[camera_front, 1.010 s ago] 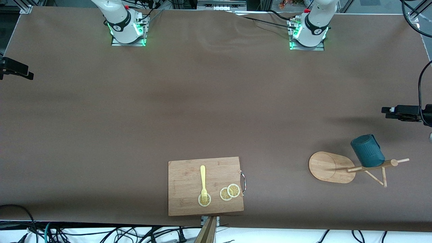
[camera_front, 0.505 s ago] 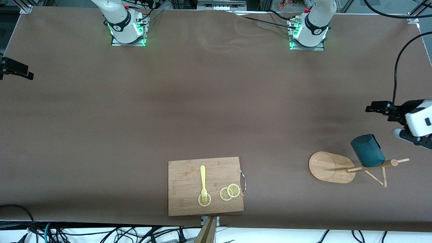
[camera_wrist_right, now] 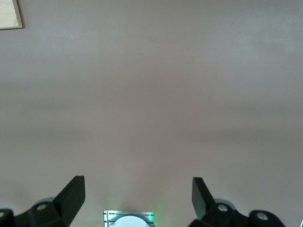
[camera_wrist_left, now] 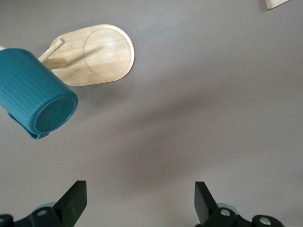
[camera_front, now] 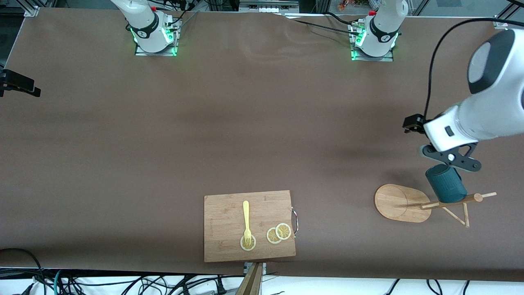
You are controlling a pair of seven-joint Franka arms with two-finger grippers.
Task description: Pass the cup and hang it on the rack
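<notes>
1. Small dark teal ribbed mug [camera_front: 446, 183] with a side handle: it hangs on a peg of the rack, tilted, its closed bottom toward the left wrist camera, at the left arm's end of the table.
2. Light wooden mug rack [camera_front: 403, 203] with an oval flat base, a central post and thin dowel pegs: it stands upright and carries the mug.
3. Left gripper [camera_wrist_left: 140, 201]: over the bare brown table [camera_front: 262, 135] just beside the mug, fingers spread wide and holding nothing.
4. Right gripper [camera_wrist_right: 138, 197]: at the far left edge of the front view; its wrist view shows wide, empty fingers above bare table near its own base. This arm waits.
5. Step in hand, as a judgement: hanging appears done; the next move calls only for the left arm to clear the pegs without brushing the mug.
6. Rectangular wooden cutting board [camera_front: 229, 246], nearer the front camera: it bears a yellow fork [camera_front: 246, 221] and three lemon slices [camera_front: 278, 233].
7. No brand, label or writing can be read.
</notes>
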